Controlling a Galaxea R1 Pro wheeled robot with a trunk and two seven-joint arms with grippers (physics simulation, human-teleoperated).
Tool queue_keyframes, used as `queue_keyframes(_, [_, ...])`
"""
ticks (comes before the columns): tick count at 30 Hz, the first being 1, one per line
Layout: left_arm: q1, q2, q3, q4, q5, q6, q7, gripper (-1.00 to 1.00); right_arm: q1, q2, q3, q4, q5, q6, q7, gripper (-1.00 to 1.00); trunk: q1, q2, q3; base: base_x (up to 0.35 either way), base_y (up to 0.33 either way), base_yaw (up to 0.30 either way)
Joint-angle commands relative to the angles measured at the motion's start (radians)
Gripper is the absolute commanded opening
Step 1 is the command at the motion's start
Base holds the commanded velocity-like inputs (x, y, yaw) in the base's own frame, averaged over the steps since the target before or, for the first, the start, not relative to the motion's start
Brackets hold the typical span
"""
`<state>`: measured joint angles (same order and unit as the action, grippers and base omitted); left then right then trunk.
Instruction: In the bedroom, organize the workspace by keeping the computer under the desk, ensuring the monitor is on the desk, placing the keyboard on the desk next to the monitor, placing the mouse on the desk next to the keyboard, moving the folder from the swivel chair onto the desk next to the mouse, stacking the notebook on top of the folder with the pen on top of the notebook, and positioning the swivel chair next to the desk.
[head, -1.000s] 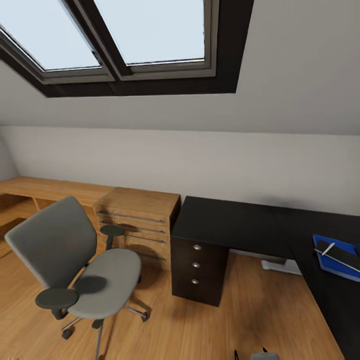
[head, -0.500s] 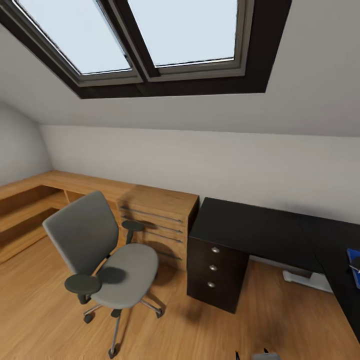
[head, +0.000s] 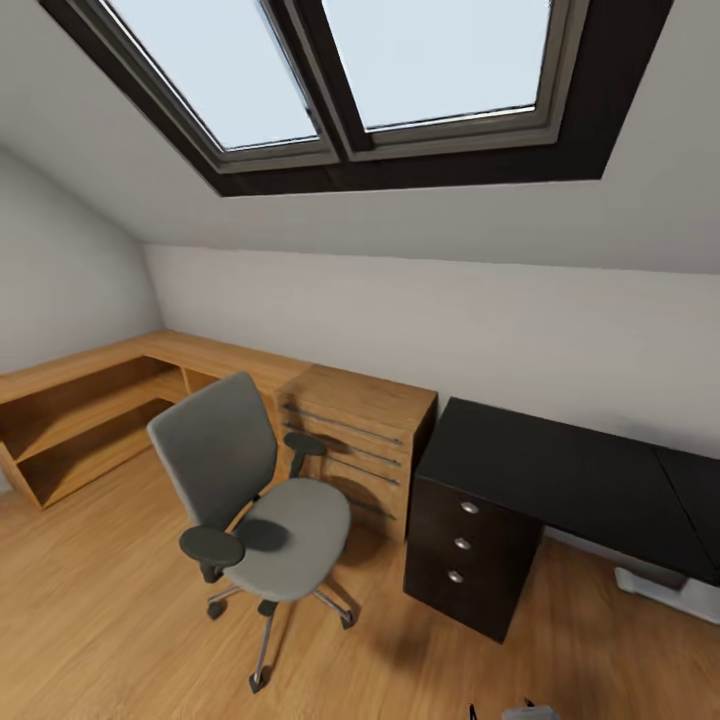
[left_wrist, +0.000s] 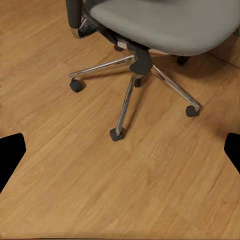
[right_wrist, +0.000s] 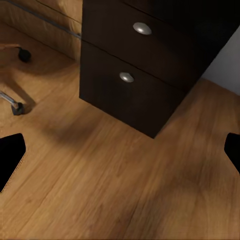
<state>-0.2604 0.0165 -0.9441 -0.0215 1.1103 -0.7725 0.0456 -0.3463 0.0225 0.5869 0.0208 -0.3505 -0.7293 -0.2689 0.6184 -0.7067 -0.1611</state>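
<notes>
The grey swivel chair stands on the oak floor in front of the oak drawer unit, left of the desk and apart from it. Nothing lies on its seat. The desk's matte black top runs off to the right, with a black three-drawer block under its left end. My left gripper hangs open above the floor, just short of the chair's chrome star base. My right gripper is open over bare floor, facing the black drawer fronts; a chair castor shows at the side.
An oak drawer unit with bar handles sits between chair and desk. Low oak shelving runs along the left wall. A skylight is set in the sloped wall above. A white desk foot lies on the floor at the right.
The head camera has turned left: the whole picture has shifted right, the blue folder with its load has left the right edge, and the oak shelving has come in. Nothing itself moved.
</notes>
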Motion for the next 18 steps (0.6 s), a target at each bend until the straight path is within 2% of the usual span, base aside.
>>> queue_keyframes(1, [0.000, 0.000, -0.008, -0.001, 0.005, -0.001, 0.005, 1.00, -0.001, 0.001, 0.009, 0.002, -0.003, -0.003, -0.006, 1.00, 0.000, -0.001, -0.002, -0.006, 0.000, 0.273])
queue_keyframes(4, [0.000, 0.000, -0.008, -0.001, 0.005, -0.001, 0.007, 1.00, -0.001, 0.001, 0.009, 0.002, -0.003, -0.002, -0.006, 1.00, 0.000, -0.001, -0.004, -0.078, 0.037, 0.273])
queue_keyframes(10, [0.000, 0.000, -0.008, -0.001, 0.005, 0.000, 0.008, 1.00, -0.001, 0.001, 0.008, 0.002, -0.003, -0.002, -0.006, 1.00, 0.000, -0.001, -0.007, -0.211, 0.092, 0.272])
queue_keyframes(18, [0.000, -0.007, -0.009, -0.001, 0.005, 0.002, 0.003, 1.00, -0.001, 0.002, 0.007, 0.002, -0.004, -0.001, -0.006, 1.00, 0.000, -0.001, -0.012, -0.018, 0.006, 0.265])
